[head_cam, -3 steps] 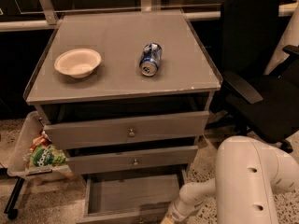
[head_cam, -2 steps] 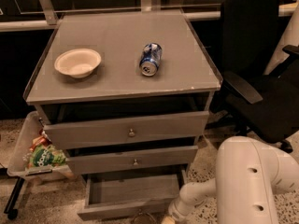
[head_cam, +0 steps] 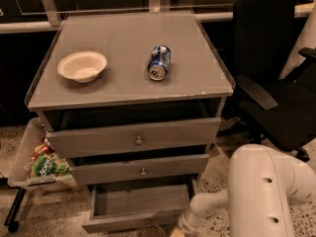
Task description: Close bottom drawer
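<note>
Camera view: bottom drawer (head_cam: 140,201) partly out; closing push likely in hand. Gripper (head_cam: 180,227) at drawer's front-right corner, grip state cannot tell. Next: straight push inward till flush.

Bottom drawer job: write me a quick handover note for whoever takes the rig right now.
The gripper is low at the bottom edge of the camera view, by the right end of the front panel of the bottom drawer. Contact cannot be seen.
The bottom drawer is pulled out, with its bare tray showing below the middle drawer.
Done: nothing finished, since the drawer is not shut.
Left: push the front panel in until it sits under the middle drawer.
On the cabinet top are a bowl and a can lying on its side, so a gentle push seems wise.
</note>
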`<state>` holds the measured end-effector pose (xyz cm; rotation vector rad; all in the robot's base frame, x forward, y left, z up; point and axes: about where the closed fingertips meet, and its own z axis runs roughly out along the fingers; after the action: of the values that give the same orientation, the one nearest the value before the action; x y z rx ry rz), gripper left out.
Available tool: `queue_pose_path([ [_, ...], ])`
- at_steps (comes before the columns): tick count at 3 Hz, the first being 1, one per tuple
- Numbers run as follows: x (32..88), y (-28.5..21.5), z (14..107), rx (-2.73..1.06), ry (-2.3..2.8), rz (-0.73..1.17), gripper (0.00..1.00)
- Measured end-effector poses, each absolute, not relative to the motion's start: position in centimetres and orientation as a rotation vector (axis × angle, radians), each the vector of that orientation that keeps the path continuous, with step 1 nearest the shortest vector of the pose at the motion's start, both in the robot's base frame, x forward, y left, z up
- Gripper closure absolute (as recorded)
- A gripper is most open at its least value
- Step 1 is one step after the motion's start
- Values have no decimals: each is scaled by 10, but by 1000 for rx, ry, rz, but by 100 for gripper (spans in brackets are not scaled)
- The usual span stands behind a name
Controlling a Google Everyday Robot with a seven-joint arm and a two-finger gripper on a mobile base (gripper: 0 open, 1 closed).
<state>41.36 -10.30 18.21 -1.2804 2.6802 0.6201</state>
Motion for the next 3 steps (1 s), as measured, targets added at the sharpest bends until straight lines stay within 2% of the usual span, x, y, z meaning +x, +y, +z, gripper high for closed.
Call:
queue_pose_path([
  [3,423,-98,181,-1289,2679,593,88],
])
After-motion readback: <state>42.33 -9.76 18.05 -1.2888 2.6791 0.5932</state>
